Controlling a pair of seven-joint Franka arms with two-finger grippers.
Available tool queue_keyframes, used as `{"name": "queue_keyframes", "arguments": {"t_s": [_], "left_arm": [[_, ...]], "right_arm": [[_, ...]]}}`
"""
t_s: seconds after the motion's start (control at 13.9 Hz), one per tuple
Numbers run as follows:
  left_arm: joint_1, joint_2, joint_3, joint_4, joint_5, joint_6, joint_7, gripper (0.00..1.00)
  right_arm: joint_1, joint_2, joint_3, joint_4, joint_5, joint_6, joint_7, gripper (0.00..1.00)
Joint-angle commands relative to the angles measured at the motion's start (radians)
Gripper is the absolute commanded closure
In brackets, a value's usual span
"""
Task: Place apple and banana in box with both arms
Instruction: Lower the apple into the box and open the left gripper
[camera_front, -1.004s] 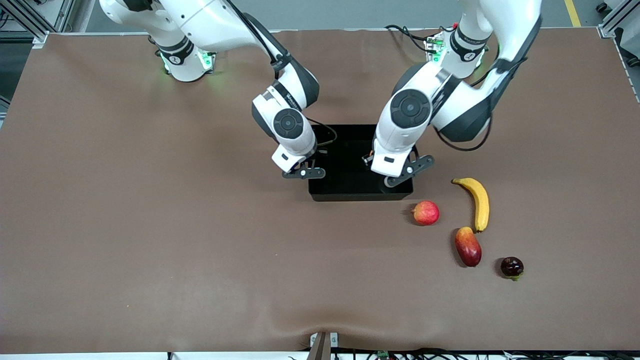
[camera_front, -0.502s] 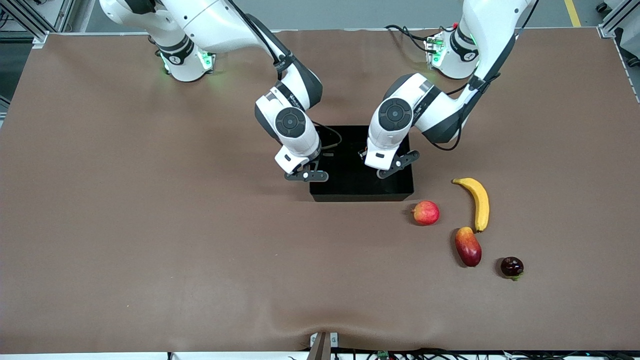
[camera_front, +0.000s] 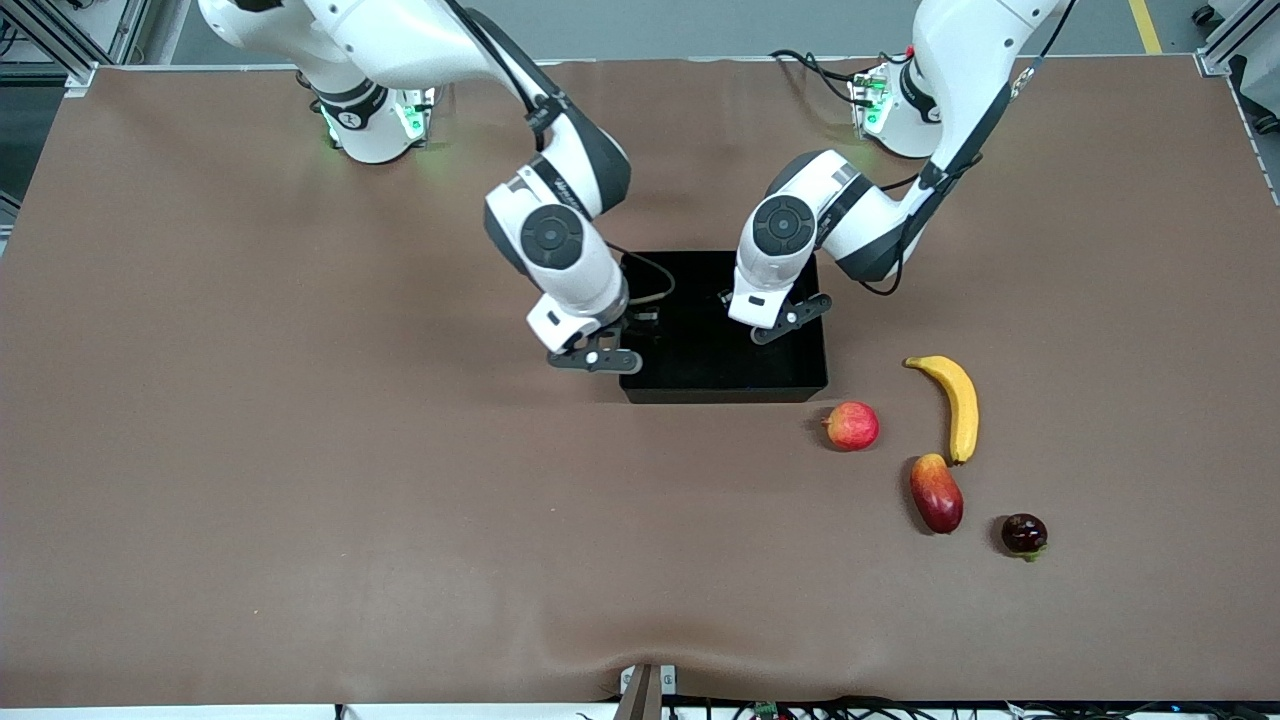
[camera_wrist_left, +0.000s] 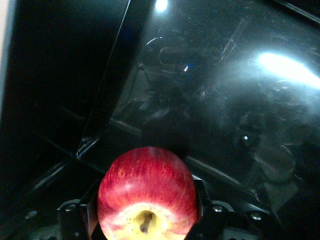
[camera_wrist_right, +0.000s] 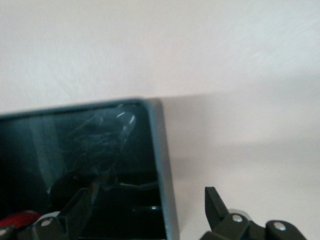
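Left gripper (camera_front: 778, 322) clamped on the apple (camera_wrist_left: 146, 195), moved deeper over the box (camera_front: 780, 375), right gripper (camera_front: 590, 357) now spread apart at its corner, banana (camera_front: 957, 400) unmoved on worktop (camera_front: 300, 450).

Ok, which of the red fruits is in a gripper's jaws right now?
The deep-red apple with the yellow stem patch, held by the left gripper over the box; the paler round fruit and oblong mango lie on the table.

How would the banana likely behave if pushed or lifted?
The banana is curved and lies flat, so a push would probably spin it rather than roll it. Being long, it may tilt if gripped near one end.
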Motion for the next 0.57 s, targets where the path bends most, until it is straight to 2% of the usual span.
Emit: {"name": "queue_keyframes", "arguments": {"t_s": [0.0,0.07,0.14,0.22,0.29,0.5], "left_arm": [[0.007,0.023,-0.001,-0.006,0.037,0.050,-0.054,1.00],[0.006,0.028,-0.001,-0.005,0.037,0.050,-0.057,0.95],[0.006,0.030,-0.001,-0.005,0.037,0.050,-0.057,0.74],[0.007,0.028,0.001,-0.003,0.037,0.050,-0.057,0.39],[0.007,0.022,0.001,0.003,0.039,0.048,-0.055,0.00],[0.033,-0.033,-0.001,0.079,0.039,-0.022,-0.055,0.00]], "right_arm": [[-0.076,-0.061,0.011,-0.022,0.003,-0.086,-0.092,0.00],[-0.102,-0.075,0.009,-0.027,0.001,-0.124,-0.161,0.00],[-0.133,-0.095,0.008,-0.042,-0.002,-0.135,-0.217,0.00],[-0.170,-0.112,0.008,-0.068,-0.009,-0.140,-0.262,0.00],[-0.208,-0.129,0.008,-0.091,-0.012,-0.155,-0.326,0.00],[-0.361,-0.240,0.008,-0.180,-0.014,-0.278,-0.555,0.00]]}}
